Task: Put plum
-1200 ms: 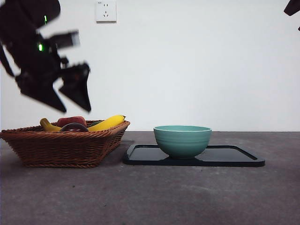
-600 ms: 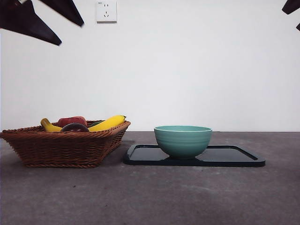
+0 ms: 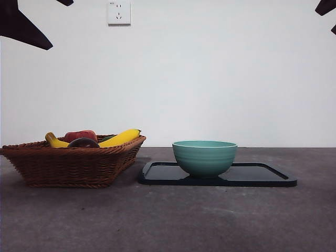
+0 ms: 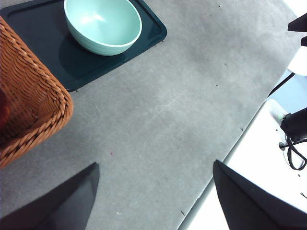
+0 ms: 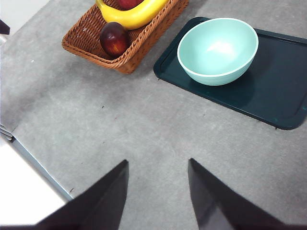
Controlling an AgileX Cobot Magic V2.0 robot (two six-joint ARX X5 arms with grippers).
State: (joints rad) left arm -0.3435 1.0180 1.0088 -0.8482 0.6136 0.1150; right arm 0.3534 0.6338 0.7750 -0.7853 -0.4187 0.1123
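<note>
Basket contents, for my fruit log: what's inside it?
The wicker basket holds the plum, a banana and a red fruit; anything beneath them is hidden.

Glossy plum, woven wicker basket

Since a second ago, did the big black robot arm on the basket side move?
Yes. The left gripper has risen: it was low over the brown woven basket, below the white wall socket, and now only black tips show at the top corner.
</note>
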